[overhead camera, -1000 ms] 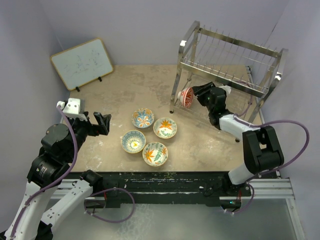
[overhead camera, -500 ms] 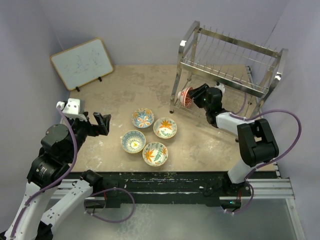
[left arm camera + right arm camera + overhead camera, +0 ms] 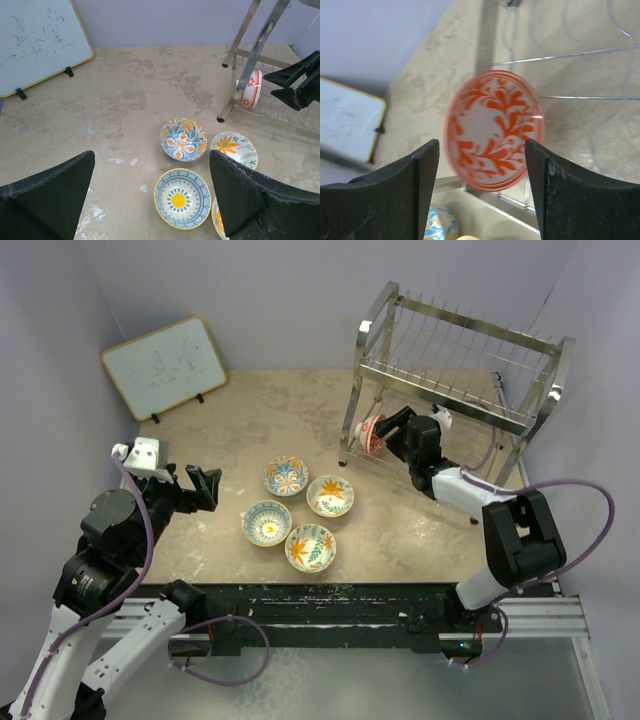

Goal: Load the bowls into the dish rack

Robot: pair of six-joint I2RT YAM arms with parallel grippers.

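The red-orange bowl (image 3: 494, 130) stands on edge in the lower tier of the dish rack (image 3: 455, 350), at its left end (image 3: 373, 433). My right gripper (image 3: 390, 430) is open just right of the bowl; its fingers point at the bowl's open side. Several other bowls lie face up on the table: a blue-orange one (image 3: 286, 476), an orange-flower one (image 3: 330, 495), a blue one with a yellow centre (image 3: 267, 523) and an orange-green one (image 3: 311, 547). My left gripper (image 3: 151, 165) is open and empty, raised left of this group.
A wood-framed whiteboard (image 3: 165, 365) leans at the back left. The rack's chrome legs (image 3: 240, 75) stand right of the bowl group. The table's walls close in at left, back and right.
My right gripper's jaws have spread wider near the red-orange bowl, which stays in the rack's lower tier. The left arm has not moved.
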